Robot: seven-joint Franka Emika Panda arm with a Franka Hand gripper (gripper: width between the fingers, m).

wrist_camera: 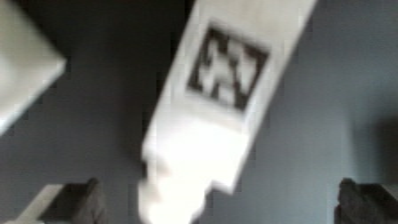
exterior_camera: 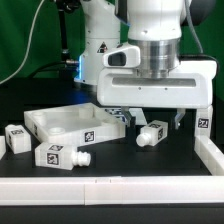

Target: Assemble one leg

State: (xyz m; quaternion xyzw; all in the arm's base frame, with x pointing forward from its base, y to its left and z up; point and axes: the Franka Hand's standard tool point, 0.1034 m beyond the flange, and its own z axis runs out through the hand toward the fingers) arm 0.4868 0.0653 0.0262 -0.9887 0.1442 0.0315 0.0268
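Item: leg, one, lying flat on the counter, at 3 o'clock of the tabletop.
Pincer: spread, holding nothing, poised just above. The leg sits at its 6 o'clock in the exterior view.
Long axis: roughly 8-to-2 o'clock there.
Wrist view: fingers flank the narrow end without touching it.
Judgement: descend straight, then close.

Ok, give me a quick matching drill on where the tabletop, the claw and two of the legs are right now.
1 tabletop
2 claw
3 front leg
4 middle leg

A lying directly under the claw
B lying nearest the exterior camera
C open, above a leg
D toward the exterior view's left of the claw

Pairs: 1-D, 2-C, 3-B, 4-A
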